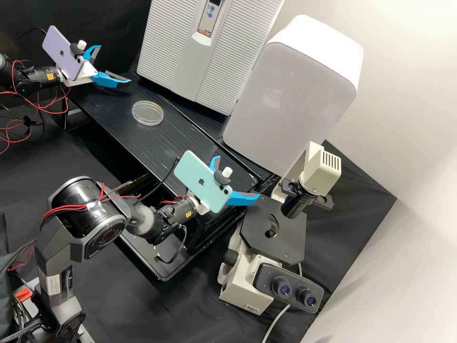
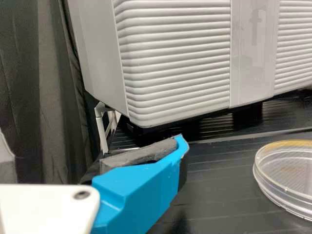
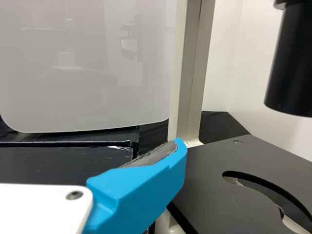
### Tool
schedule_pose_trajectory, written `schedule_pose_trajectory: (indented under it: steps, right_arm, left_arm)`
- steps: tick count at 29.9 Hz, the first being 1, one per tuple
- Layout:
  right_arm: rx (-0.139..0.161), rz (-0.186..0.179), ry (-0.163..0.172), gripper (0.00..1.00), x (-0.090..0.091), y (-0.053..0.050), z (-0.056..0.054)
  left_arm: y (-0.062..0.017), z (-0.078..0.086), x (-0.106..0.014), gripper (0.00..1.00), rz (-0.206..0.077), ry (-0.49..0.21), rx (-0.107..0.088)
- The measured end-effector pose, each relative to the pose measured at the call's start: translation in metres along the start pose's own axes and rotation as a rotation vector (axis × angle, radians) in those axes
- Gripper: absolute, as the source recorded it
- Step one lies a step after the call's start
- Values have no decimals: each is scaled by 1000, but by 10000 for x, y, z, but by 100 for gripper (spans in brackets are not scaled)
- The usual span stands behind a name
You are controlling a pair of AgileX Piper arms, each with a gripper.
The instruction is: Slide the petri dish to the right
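A clear round petri dish (image 1: 147, 113) lies on the black raised platform (image 1: 166, 143), towards its far left end; in the left wrist view the petri dish (image 2: 287, 178) rests flat in front of the ribbed grey machine. My left gripper (image 1: 112, 65) hovers at the platform's far left corner, open, a short way left of the dish and apart from it. One blue finger (image 2: 141, 190) shows just above the platform. My right gripper (image 1: 237, 178) stands open at the platform's near right end, beside the microscope stage (image 3: 243, 180), with nothing in it.
A ribbed grey machine (image 1: 204, 43) and a white boxy instrument (image 1: 295, 90) stand along the platform's back edge. A microscope (image 1: 281, 238) sits to the right of the platform. Red cables (image 1: 19, 109) hang at the left. Bare platform lies between dish and right gripper.
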Motion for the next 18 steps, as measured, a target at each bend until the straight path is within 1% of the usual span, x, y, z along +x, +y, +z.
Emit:
schedule_pose_trajectory:
  steps: [13, 16, 18]
  right_arm:
    - [0, 0, 0, 100, 0, 0, 0]
    - [2, -7, 16, 100, -7, -22, -50]
    - [3, -14, 38, 100, -29, -43, -118]
  left_arm:
    - [0, 0, 0, 100, 0, 0, 0]
    - [0, 0, 0, 100, 0, 0, 0]
    - [0, 0, 0, 100, 0, 0, 0]
